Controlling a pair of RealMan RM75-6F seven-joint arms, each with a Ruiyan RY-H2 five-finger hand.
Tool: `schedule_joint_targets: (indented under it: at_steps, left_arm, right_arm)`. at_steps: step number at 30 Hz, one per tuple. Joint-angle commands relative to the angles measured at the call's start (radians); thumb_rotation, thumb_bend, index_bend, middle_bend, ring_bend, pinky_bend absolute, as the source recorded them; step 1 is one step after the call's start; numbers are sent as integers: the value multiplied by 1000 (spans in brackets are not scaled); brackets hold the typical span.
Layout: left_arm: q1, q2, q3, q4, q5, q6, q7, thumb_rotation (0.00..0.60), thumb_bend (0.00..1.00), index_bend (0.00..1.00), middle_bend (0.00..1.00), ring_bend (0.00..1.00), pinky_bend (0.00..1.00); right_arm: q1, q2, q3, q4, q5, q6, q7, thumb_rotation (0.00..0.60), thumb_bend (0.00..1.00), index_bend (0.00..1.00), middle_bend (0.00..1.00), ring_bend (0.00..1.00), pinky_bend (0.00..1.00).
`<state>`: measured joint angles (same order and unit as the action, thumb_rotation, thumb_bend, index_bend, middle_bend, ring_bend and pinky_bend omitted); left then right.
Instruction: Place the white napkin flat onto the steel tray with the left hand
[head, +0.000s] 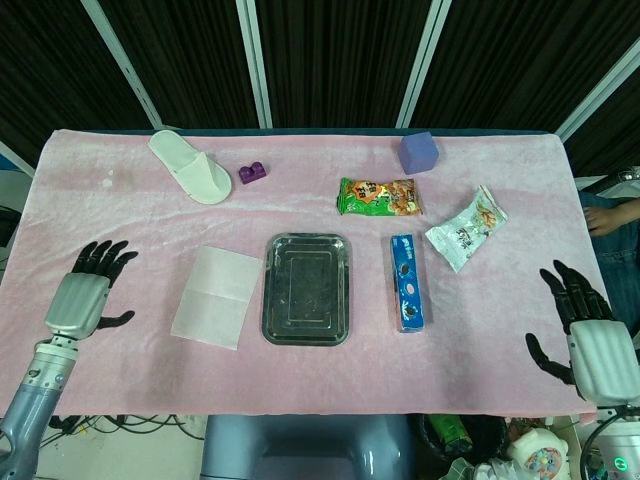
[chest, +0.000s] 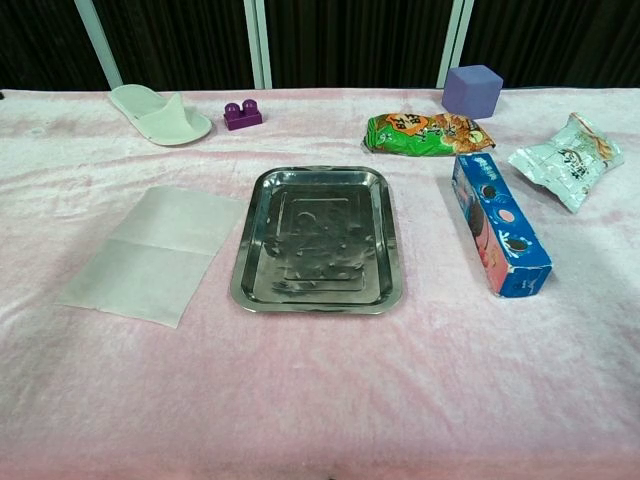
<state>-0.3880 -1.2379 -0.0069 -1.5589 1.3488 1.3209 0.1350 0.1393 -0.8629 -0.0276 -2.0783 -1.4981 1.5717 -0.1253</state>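
Observation:
The white napkin (head: 218, 296) (chest: 155, 252) lies flat on the pink cloth, just left of the steel tray (head: 306, 289) (chest: 320, 296), which holds nothing. My left hand (head: 84, 295) hovers far to the left near the table's edge, fingers spread and holding nothing, well apart from the napkin. My right hand (head: 588, 332) is at the far right edge, also spread and holding nothing. Neither hand shows in the chest view.
A blue biscuit box (head: 405, 282) lies right of the tray. Behind it are a green snack bag (head: 378, 196), a white snack bag (head: 466, 228) and a purple cube (head: 419, 152). A white slipper (head: 190, 166) and purple brick (head: 252, 172) sit at the back left.

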Motion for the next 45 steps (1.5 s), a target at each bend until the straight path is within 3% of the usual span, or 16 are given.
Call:
schedule_joint_targets:
  at_steps: [1,8,14,28,36,45]
  left_arm:
    - [33,2,13,17,-7,22,-28,600,132,168,70,0,0]
    - [61,-31,14,50,8,32,-65,600,133,188,71,0,0]
    - [44,-92,21,126,52,-20,-126,600,135,220,74,0,0]
    - [-20,-195,43,192,140,-140,-155,600,134,251,78,0,0]
    - [-28,-261,37,228,157,-142,-103,600,138,287,81,0,0]
    - [-30,-355,55,345,204,-129,-81,600,142,302,83,0,0]
  right_arm:
    - [-66,-76,-21,72,-36,64,2,600,306,0,0,47,161]
    - [-105,-158,-24,215,-89,107,-6,600,306,0,0,47,160]
    - [-135,-245,-33,349,-119,118,8,600,305,0,0,47,161]
    - [-134,-297,-3,418,-107,76,19,600,306,0,0,47,160]
    - [-135,-307,9,419,-97,57,23,600,306,0,0,47,160]
    - [-142,-308,20,413,-89,55,32,600,306,0,0,48,160]
